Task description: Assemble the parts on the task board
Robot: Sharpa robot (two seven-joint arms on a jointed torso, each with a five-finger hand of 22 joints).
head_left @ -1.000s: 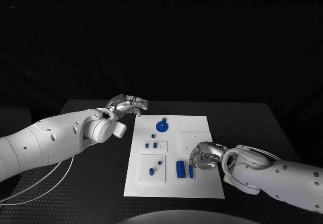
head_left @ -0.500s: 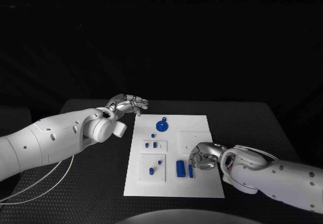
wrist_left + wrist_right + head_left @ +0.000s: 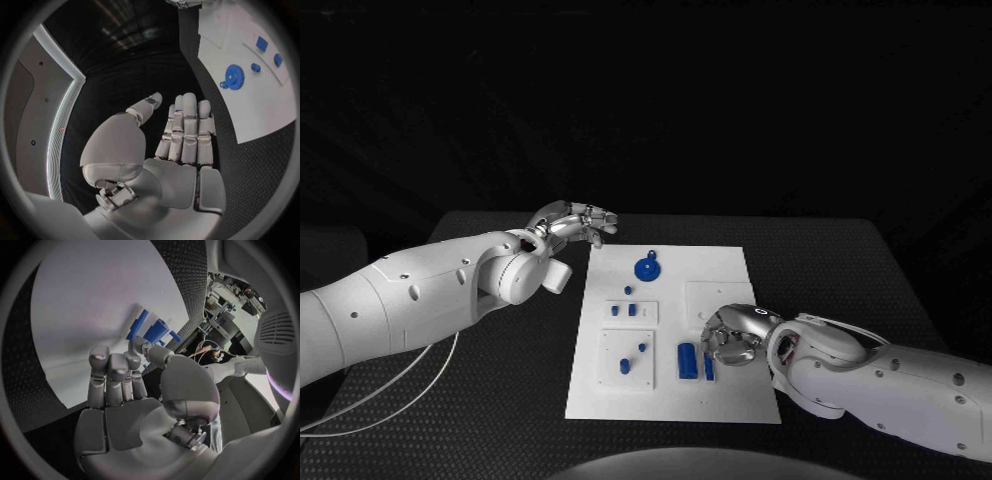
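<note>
The head view shows the white task board (image 3: 672, 335) lying flat in the middle of the black bench (image 3: 848, 270), with eight blue parts on it: a round gear (image 3: 646, 268) at the far end, three small pieces below it, two on the near-left panel, and two upright bars (image 3: 687, 360) by the right hand (image 3: 733, 338). The right wrist view shows that hand over the bars, fingers apart and grasping nothing. The left wrist view shows the left hand (image 3: 169, 150) released, fingers straight, off the board's far-left corner.

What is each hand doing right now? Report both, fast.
Left hand: open, holding nothing, off the white board's far left corner.
Right hand: over the board by the long blue pieces; it holds nothing.
</note>
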